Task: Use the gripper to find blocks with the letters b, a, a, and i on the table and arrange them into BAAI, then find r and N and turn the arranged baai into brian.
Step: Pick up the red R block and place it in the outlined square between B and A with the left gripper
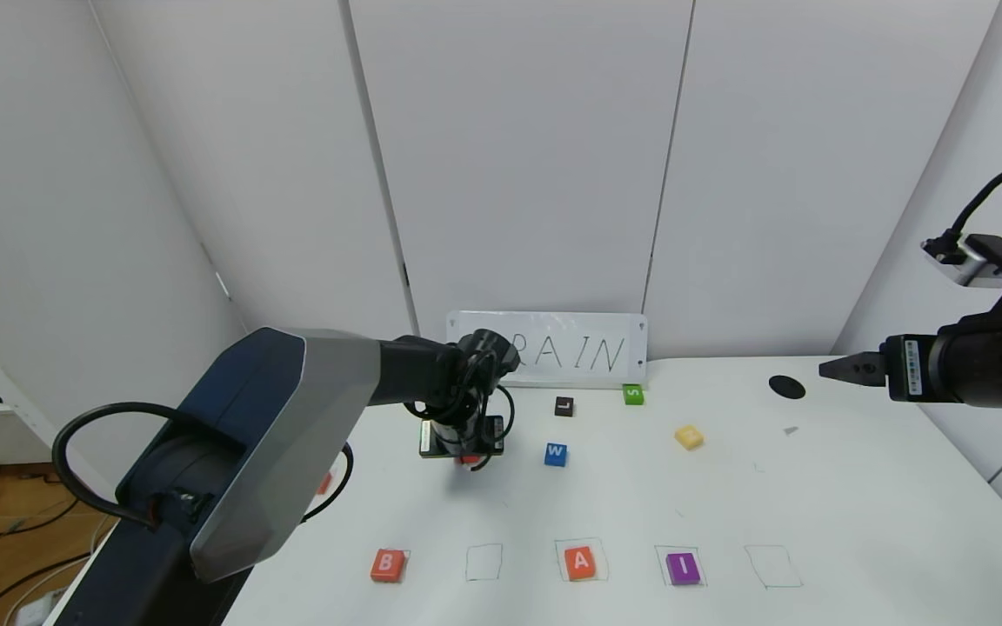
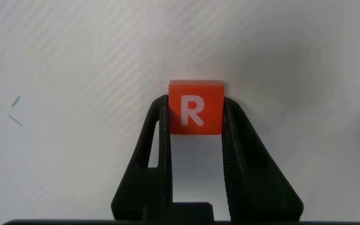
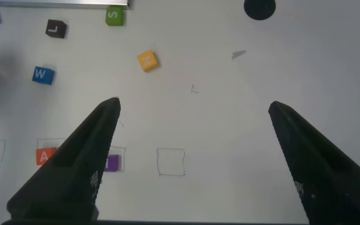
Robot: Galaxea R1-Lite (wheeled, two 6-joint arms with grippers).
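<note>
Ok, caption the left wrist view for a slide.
Left gripper shut on the orange-red R block, on the white table.

You can barely see the small orange-red R block (image 1: 469, 458) in the head view, since the left arm's black gripper (image 1: 464, 454) covers most of it. The yellow square block's (image 1: 689, 436) letter is too faint to read, and the handwritten whiteboard sign (image 1: 584, 350) has its first letter blocked.
</note>
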